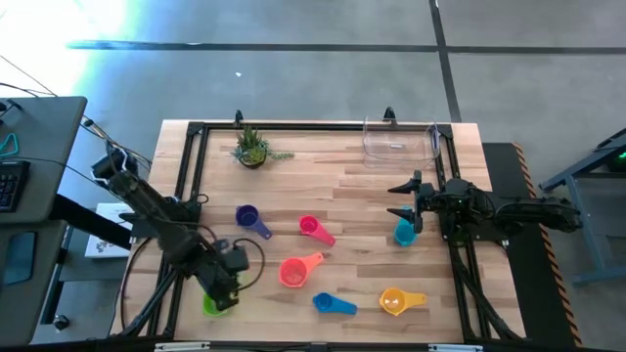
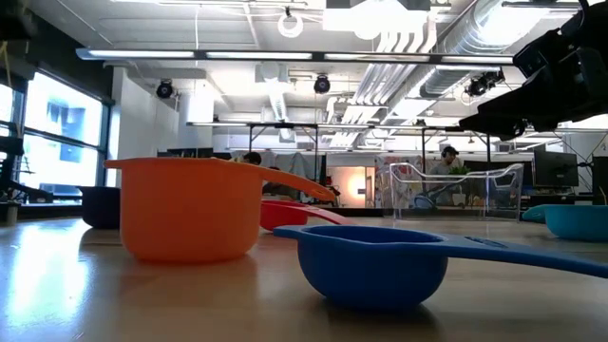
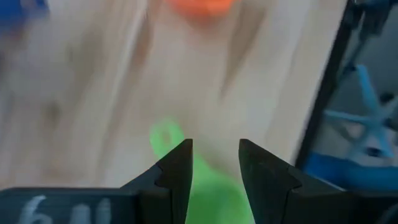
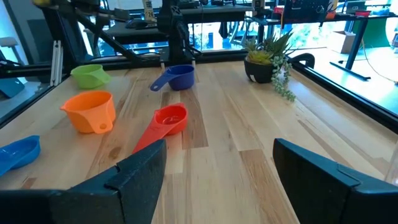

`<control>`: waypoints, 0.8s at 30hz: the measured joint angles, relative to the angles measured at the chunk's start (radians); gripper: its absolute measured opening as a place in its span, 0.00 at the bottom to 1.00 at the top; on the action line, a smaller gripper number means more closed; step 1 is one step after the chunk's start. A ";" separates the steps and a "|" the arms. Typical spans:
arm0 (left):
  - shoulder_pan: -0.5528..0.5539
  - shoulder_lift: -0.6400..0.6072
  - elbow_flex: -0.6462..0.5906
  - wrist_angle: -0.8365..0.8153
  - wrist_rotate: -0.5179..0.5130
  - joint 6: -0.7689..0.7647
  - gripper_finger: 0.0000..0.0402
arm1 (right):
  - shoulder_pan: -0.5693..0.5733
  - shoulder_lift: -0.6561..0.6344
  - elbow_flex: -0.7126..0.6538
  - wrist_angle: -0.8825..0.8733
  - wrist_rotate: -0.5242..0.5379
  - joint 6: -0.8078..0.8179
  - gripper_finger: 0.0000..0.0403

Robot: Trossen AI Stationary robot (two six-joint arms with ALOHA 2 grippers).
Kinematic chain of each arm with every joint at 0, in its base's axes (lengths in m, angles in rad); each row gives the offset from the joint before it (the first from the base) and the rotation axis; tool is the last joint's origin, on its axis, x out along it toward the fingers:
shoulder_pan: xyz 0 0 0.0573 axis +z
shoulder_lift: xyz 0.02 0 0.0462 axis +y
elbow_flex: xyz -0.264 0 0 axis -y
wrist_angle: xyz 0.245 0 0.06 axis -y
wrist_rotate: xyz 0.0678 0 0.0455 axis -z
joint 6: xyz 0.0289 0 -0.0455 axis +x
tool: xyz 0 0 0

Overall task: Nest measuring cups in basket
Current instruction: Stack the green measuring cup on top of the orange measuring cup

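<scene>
Light, stiff plastic measuring cups, likely slick on the bowl; best pinched by the flat handle or across the rim. Scattered over the bench (image 1: 372, 186); none yet in the clear basket (image 1: 399, 143) at the far edge. Left claw (image 3: 214, 165) moving well above the green cup (image 3: 208, 190) at the near-left corner, fingers partly open, gripping nothing. Right claw (image 1: 403, 198) spread wide, empty, just beside the teal cup (image 1: 404, 233).

A small potted plant (image 1: 251, 149) stands near the table's (image 1: 362, 196) far edge, inside the black frame (image 1: 192, 166).
</scene>
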 joint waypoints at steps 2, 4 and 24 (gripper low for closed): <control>-0.032 -0.014 0.000 -0.025 0.055 -0.095 0.31 | 0.000 0.000 0.000 0.000 0.000 0.000 0.71; -0.072 -0.015 0.000 -0.030 0.080 -0.167 0.31 | 0.000 0.000 0.000 0.000 0.000 0.000 0.71; -0.280 0.163 0.000 0.129 0.060 -0.314 0.31 | 0.000 0.000 0.000 0.000 0.000 0.000 0.71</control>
